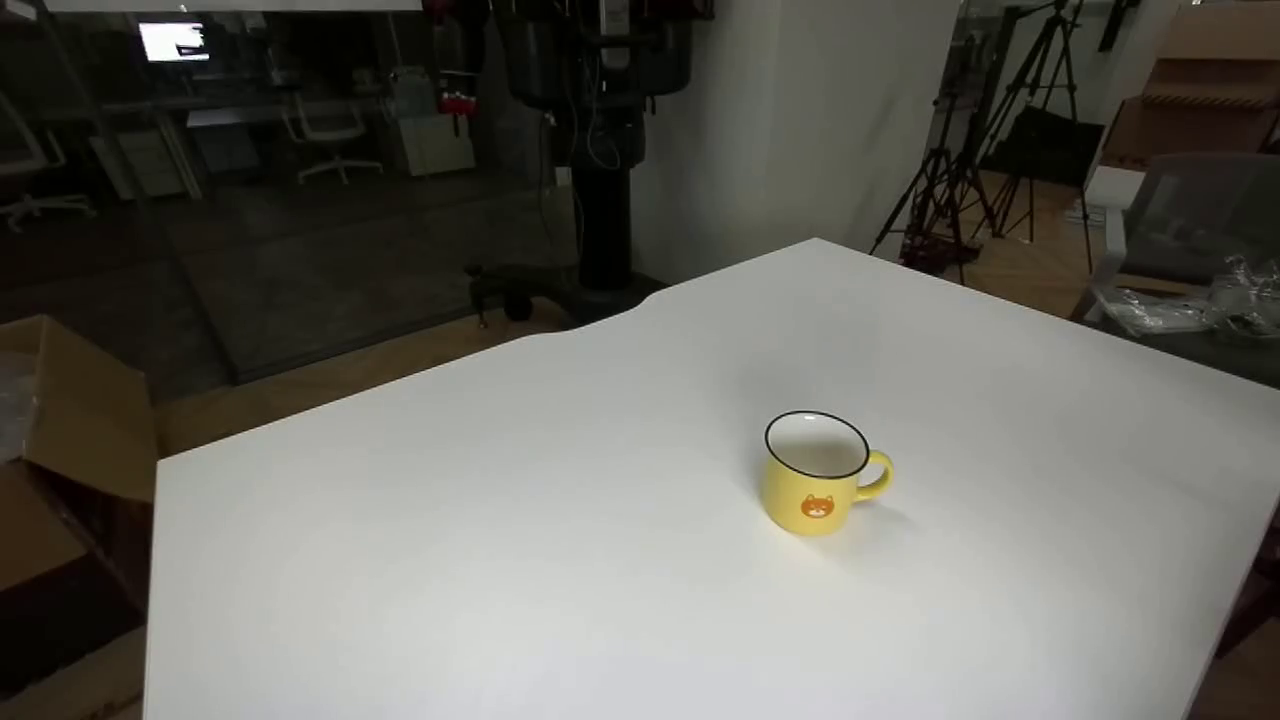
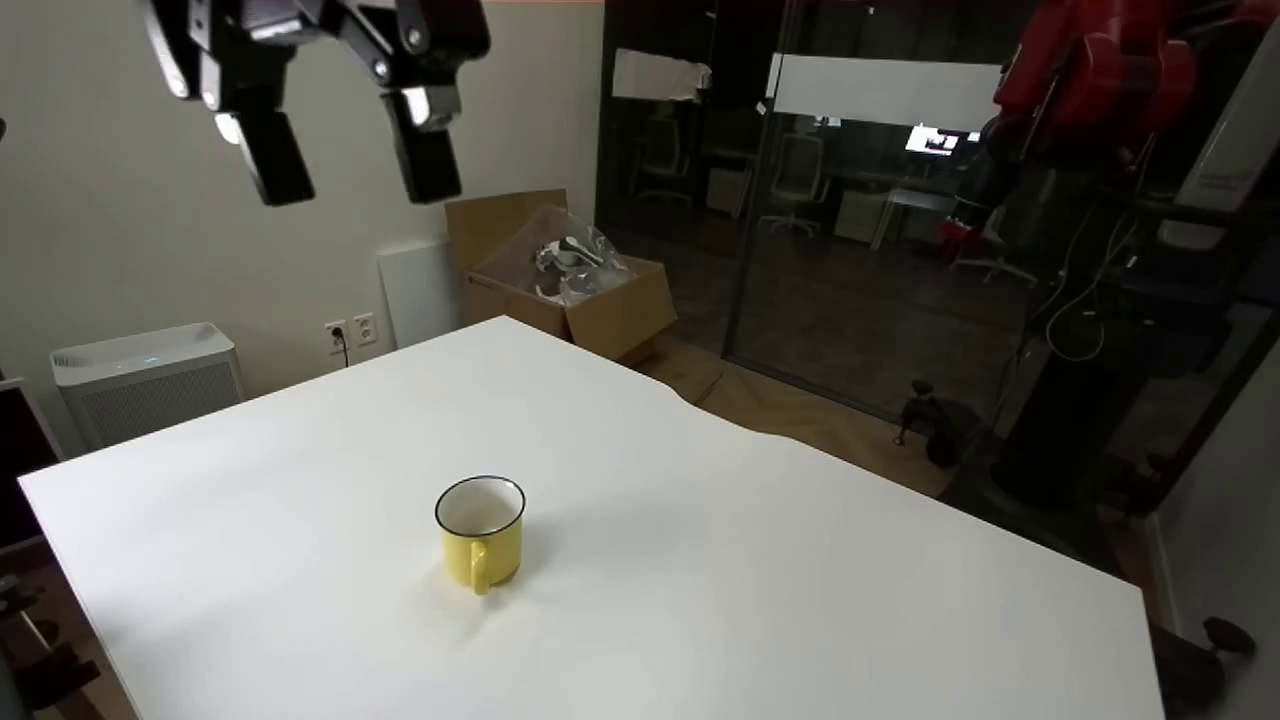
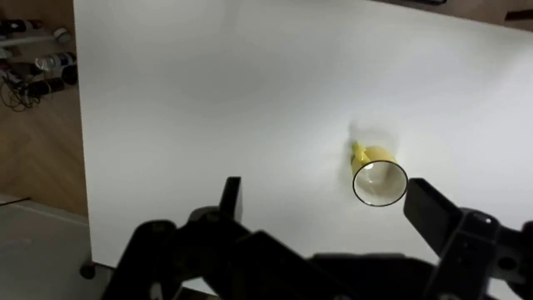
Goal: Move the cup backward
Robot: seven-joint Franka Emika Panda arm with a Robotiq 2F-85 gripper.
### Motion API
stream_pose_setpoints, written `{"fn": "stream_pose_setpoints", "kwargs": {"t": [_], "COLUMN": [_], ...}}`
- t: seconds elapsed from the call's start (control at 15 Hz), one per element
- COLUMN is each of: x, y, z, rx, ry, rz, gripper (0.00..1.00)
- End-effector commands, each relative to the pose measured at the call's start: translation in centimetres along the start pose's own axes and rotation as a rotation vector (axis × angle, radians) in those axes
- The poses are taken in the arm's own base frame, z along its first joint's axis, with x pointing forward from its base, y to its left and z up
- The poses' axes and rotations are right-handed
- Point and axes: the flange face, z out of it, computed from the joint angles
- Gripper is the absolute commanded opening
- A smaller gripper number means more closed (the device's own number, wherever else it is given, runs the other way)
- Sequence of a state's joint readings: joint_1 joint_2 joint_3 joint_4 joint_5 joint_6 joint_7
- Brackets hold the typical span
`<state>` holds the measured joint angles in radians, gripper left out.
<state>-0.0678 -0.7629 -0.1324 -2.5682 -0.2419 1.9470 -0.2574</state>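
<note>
The yellow cup [image 1: 800, 490] stands upright on the white table [image 1: 450, 560]. It has a white inside, a dark rim, a side handle and a small reddish animal face on the front. It also shows in an exterior view [image 2: 490, 548] with the handle toward that camera. In the wrist view the cup [image 3: 379, 183] appears between the fingertips, close to the right-hand finger, with its handle toward the upper left. My gripper [image 2: 357, 185] is high above the table, wide open and empty. Both fingers of the gripper [image 3: 325, 187] show in the wrist view, apart from each other.
The table's edges show in both exterior views and in the wrist view. An open cardboard box [image 2: 625, 305] stands on the floor past the table. A white appliance [image 2: 150, 370] is by the wall. A dark stand [image 1: 605, 220] is behind the table.
</note>
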Motion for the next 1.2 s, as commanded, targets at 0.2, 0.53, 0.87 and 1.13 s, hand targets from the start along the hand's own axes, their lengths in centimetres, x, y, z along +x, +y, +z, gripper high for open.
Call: {"fn": "stream_pose_setpoints", "kwargs": {"t": [0.2, 0.53, 0.87, 1.13], "x": [6.0, 10.3, 9.9, 9.5], "y": [0.3, -3.5, -6.6, -6.3], "z": [6.4, 15.2, 19.1, 18.4], "rx": [0.105, 0.171, 0.168, 0.125], "ry": [0.153, 0.056, -0.034, 0.003], "rz": [0.254, 0.199, 0.118, 0.097], "gripper": [1.00, 1.00, 1.00, 1.00]}}
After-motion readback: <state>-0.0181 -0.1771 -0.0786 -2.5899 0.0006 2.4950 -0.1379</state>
